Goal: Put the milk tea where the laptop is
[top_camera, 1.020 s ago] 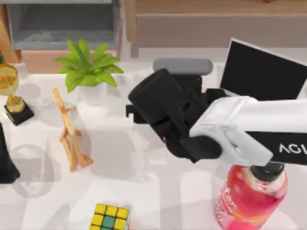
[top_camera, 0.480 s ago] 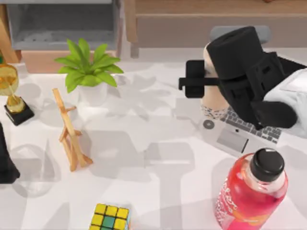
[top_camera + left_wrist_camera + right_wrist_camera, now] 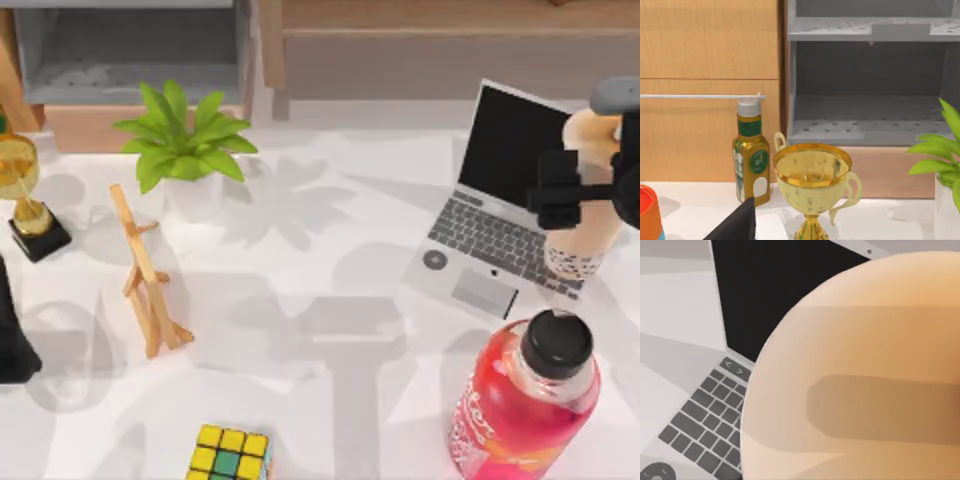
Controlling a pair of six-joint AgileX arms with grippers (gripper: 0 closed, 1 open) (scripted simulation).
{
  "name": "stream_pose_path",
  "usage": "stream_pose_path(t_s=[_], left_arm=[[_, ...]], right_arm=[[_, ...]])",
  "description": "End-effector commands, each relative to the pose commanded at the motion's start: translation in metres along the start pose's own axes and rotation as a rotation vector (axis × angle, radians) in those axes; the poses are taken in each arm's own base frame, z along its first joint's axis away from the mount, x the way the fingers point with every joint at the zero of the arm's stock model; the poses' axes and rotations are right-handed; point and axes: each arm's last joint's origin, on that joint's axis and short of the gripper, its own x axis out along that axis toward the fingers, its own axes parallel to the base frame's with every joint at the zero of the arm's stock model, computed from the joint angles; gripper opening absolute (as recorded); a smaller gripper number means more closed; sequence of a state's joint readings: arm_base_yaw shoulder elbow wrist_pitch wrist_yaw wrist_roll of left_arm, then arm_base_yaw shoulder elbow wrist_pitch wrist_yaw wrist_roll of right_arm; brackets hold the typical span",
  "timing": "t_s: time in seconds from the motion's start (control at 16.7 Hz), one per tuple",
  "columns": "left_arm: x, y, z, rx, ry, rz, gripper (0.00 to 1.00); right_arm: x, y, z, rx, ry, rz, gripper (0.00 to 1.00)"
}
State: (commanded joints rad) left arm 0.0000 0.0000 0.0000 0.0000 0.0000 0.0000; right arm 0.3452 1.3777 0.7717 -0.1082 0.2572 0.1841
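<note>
Held upright over laptop (image 3: 487, 255) — peach milk tea (image 3: 583, 215), apparently pearl-bottomed.

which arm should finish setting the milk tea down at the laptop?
Right. The right gripper is already clamped around the milk tea, at the right edge of the laptop. The left arm sits parked at the table's far left, beside the trophy.

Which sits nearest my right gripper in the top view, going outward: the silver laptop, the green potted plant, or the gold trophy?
From the right gripper at the right edge:
1. Silver laptop, just beside it.
2. Green potted plant, left of centre.
3. Gold trophy, far left edge.
</note>
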Motion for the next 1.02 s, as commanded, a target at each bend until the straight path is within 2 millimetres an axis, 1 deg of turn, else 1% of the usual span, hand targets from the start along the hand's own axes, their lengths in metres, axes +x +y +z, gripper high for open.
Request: stream_pose_path(t_s=[0.3,0.54,0.72,1.02], left_arm=[[0.0,0.0,0.0,0.0,0.0,0.0,1.0],[0.0,0.0,0.0,0.0,0.0,0.0,1.0],[0.0,0.0,0.0,0.0,0.0,0.0,1.0],[0.0,0.0,0.0,0.0,0.0,0.0,1.0]], right_arm=[[-0.004,-0.058,-0.012,0.017,-0.009,0.0,0.0],[-0.005,-0.094,-0.012,0.037,-0.054,-0.017,0.0],[-0.005,-0.109,-0.011,0.046,-0.082,-0.03,0.0],[-0.005,-0.112,-0.01,0.047,-0.086,-0.033,0.0]])
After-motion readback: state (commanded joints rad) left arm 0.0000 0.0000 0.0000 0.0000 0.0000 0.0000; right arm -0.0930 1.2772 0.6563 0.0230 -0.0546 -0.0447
